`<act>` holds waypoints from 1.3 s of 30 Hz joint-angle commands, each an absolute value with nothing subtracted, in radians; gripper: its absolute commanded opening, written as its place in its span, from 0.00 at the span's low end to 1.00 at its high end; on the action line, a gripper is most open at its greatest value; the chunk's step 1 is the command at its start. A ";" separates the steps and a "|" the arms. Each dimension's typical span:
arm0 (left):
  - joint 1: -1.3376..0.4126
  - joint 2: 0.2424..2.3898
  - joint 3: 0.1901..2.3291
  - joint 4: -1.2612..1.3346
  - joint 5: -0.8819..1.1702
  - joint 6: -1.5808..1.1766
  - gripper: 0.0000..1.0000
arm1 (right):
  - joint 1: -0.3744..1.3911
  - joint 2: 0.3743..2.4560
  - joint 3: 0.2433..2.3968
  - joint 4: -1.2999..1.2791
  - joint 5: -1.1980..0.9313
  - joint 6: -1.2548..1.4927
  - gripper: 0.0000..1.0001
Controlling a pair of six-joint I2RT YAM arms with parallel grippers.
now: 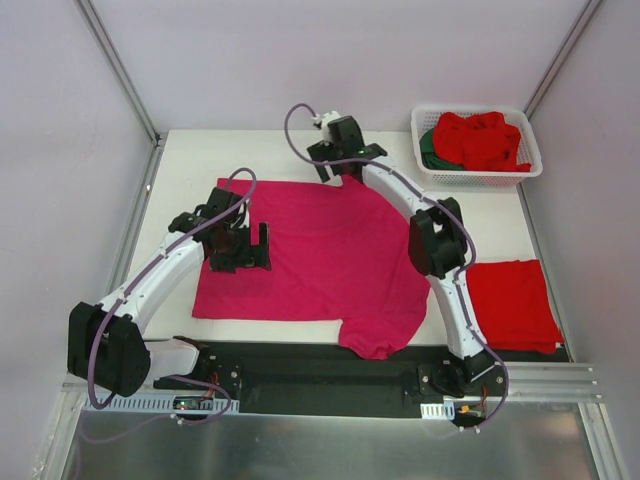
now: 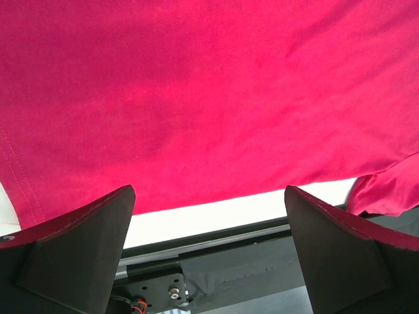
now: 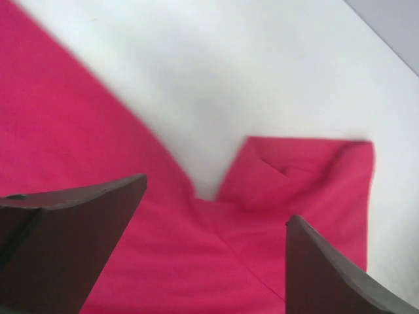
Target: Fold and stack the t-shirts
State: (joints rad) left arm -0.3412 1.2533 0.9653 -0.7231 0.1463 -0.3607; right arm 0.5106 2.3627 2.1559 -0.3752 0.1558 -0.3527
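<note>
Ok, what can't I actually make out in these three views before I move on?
- Top view: the green shirt in the basket is mostly buried under bunched red shirts; their number is unclear.
- Top view: the right arm covers the far sleeve of the magenta shirt.
- Right wrist view: a sleeve shows, but blurred.
- Top view: layers of the folded red shirt are too fine to count.

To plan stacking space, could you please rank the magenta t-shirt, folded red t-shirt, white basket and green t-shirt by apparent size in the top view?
1. magenta t-shirt, clearly largest.
2. white basket and folded red t-shirt: look alike; basket sits farther away, so unranked.
3. green t-shirt, only a sliver visible, smallest.
</note>
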 commanded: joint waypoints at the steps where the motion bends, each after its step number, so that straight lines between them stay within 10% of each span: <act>1: -0.350 1.221 0.939 -0.744 0.127 -0.371 0.99 | 0.546 2.364 2.201 -0.353 0.259 -0.540 0.96; 25: -0.350 1.219 0.933 -0.744 0.133 -0.376 0.99 | 0.499 2.490 2.260 -0.339 0.301 -0.443 0.50; 39: -0.350 1.223 0.936 -0.744 0.127 -0.370 0.99 | 0.482 2.511 2.309 -0.377 0.189 -0.448 0.55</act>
